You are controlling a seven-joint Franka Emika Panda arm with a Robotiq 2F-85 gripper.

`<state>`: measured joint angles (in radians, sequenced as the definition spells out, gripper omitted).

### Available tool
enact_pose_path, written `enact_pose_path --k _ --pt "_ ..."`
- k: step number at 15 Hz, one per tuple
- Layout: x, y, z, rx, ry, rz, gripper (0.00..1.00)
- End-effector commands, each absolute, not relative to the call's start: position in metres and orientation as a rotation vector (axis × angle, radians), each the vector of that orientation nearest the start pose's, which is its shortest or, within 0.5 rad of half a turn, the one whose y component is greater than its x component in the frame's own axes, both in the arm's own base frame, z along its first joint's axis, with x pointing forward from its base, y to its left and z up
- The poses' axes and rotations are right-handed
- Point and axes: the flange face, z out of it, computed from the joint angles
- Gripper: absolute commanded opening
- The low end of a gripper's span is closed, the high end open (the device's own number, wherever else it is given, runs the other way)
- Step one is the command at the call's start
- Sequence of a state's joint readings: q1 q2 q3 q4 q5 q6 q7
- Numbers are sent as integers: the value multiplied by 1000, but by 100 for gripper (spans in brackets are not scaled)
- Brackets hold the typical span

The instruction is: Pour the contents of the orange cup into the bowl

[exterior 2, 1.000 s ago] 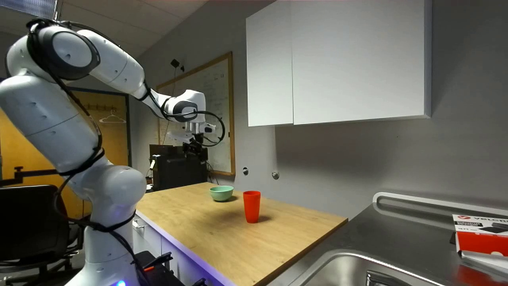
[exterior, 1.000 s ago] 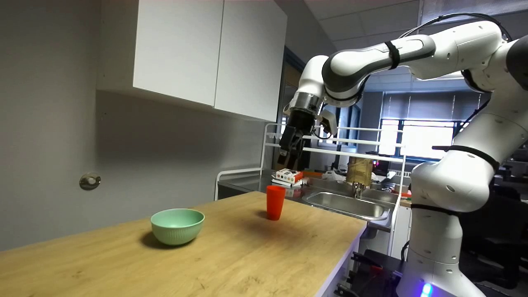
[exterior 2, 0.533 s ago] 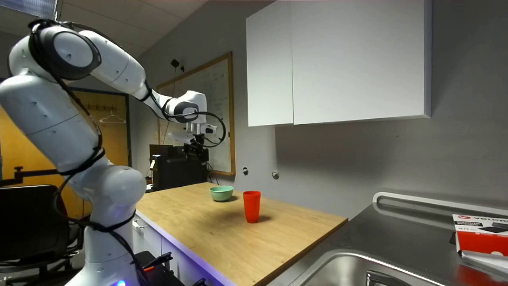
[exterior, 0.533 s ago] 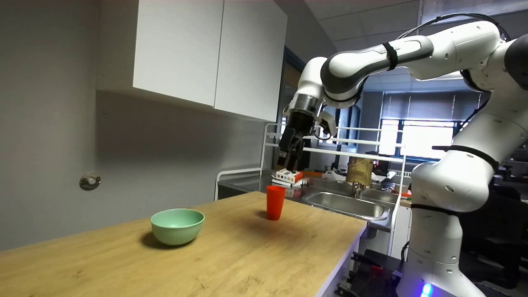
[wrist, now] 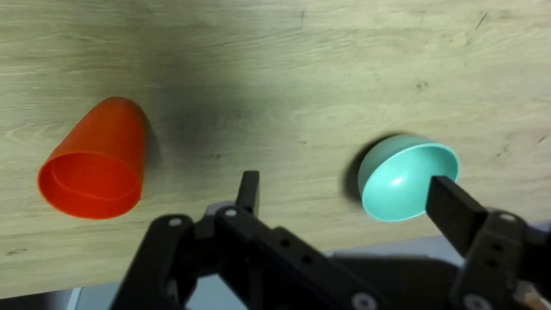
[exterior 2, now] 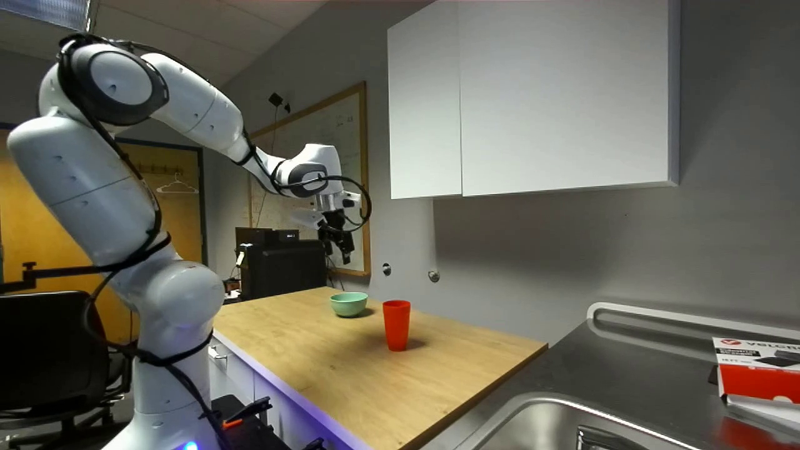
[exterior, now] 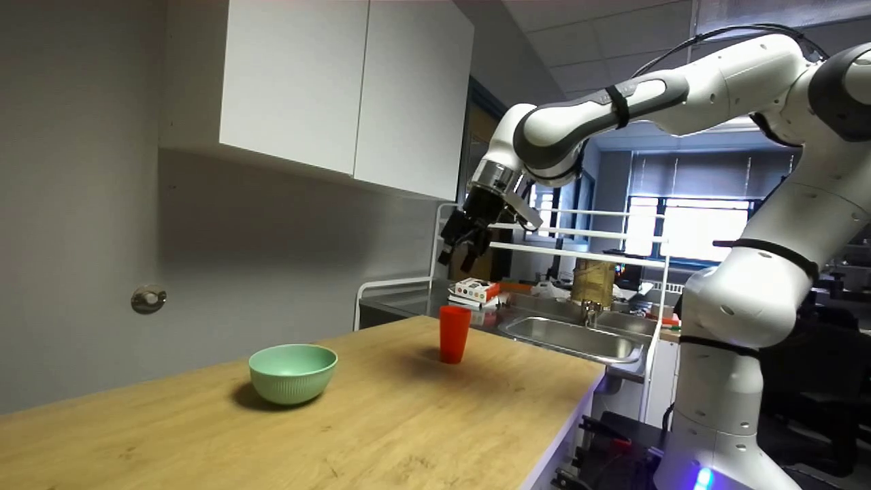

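Note:
The orange cup (exterior: 454, 335) stands upright on the wooden counter in both exterior views (exterior 2: 397, 326). In the wrist view the orange cup (wrist: 101, 159) is at the left; I look into its mouth and can make out no contents. The mint-green bowl (exterior: 291, 378) sits upright on the counter, apart from the cup; it also shows in an exterior view (exterior 2: 349, 304). In the wrist view the bowl (wrist: 400, 185) is at the right, partly hidden by a finger. My gripper (wrist: 344, 177) is open and empty. In both exterior views the gripper (exterior: 456, 263) (exterior 2: 337, 254) hangs high above the counter.
A white wall cabinet (exterior: 292, 82) hangs above the counter (exterior: 408, 435). Beside the counter are a metal sink (exterior: 571, 338) and a red-and-white box (exterior: 476, 290). A white rack (exterior: 578, 255) stands behind the cup. A grey wall (exterior 2: 531, 262) runs along the back.
The arm has moved: my gripper has shifted left in one exterior picture and right in the other, and tilted slightly. The cup and the bowl have not moved.

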<state>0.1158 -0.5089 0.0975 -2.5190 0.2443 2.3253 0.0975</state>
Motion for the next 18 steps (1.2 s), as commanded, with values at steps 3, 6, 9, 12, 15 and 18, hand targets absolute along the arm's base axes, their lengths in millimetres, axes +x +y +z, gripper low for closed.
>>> enact_pose_path --k 3,6,9,12,15,18 --pt "456 32 491 -2917 379 -544 100" --pt "478 -7 482 -2921 557 -547 100" --pt "494 -42 463 -2925 702 -477 100" --pt "508 -75 435 -2925 838 -390 100" --pt "518 -103 402 -2897 948 -280 100" --pt "523 -120 375 -2859 1009 -183 100"
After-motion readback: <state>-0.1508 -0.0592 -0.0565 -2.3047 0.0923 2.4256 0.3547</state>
